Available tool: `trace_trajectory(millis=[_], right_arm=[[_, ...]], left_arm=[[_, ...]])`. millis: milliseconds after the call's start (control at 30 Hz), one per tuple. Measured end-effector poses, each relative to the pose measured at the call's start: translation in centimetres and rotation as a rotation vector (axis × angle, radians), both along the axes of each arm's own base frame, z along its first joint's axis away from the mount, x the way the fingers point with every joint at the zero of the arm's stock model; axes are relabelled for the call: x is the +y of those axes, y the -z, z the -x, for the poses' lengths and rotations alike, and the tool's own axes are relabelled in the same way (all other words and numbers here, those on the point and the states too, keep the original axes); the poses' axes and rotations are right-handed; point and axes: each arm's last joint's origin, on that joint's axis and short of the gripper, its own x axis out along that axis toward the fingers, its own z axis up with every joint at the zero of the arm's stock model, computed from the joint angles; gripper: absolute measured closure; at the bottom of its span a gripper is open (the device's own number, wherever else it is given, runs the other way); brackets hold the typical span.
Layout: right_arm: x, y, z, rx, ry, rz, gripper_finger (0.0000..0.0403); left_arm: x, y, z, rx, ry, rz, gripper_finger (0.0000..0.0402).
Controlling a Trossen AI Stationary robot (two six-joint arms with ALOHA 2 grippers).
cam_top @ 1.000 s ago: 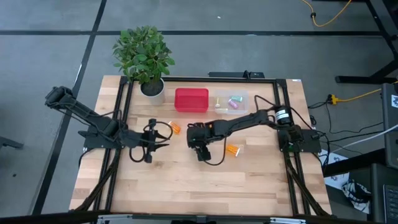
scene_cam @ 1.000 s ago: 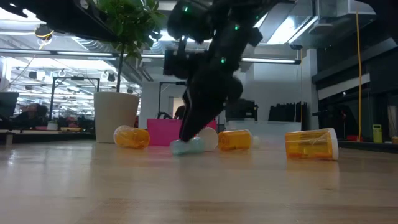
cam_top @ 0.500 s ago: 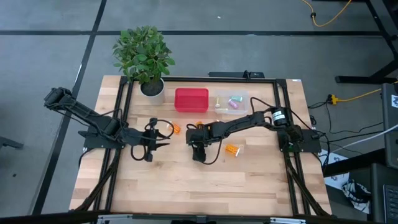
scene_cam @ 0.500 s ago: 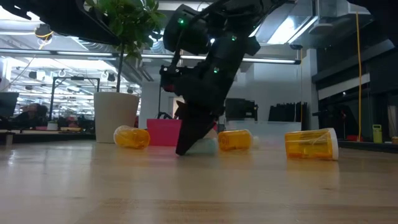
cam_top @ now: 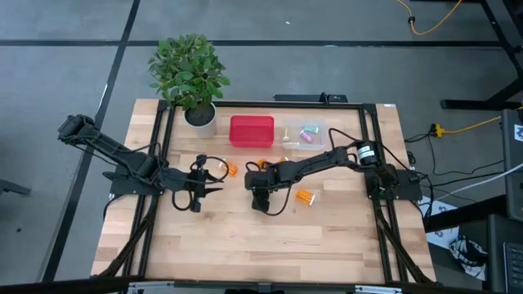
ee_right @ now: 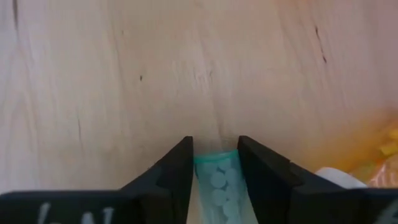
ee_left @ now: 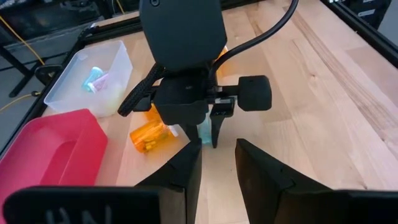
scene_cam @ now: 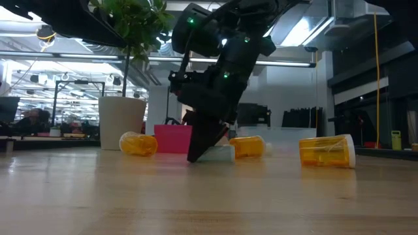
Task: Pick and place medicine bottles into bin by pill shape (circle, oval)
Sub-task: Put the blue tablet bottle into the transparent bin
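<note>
wooden bench (cam_top: 245, 245) centre: right pincer (ee_right: 214, 163) is clamping a teal bottle (ee_right: 219, 186); left pincer (cam_top: 219, 180) is waiting apart; no writing readable.

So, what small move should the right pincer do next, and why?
Probably lift straight up. The right pincer stands tip-down on the table, and its fingers already sit against both sides of the teal bottle, which holds round pills. An orange bottle lies close beside it, so a sideways move might knock it. The clear bin comes after.
</note>
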Motion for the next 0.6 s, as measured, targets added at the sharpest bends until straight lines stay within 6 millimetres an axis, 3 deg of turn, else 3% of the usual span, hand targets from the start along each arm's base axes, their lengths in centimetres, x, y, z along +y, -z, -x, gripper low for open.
trace_trajectory(millis=[267,600], right_arm=[[-0.03,-0.18,-0.13,-0.006,-0.008,0.007,0.0289],[-0.16,-0.14,0.1,0.027,-0.008,-0.02,0.0197]], left_arm=[[0.0,0.0,0.0,0.0,-0.001,0.001,0.031],[0.0,0.0,0.0,0.0,-0.001,0.001,0.031]])
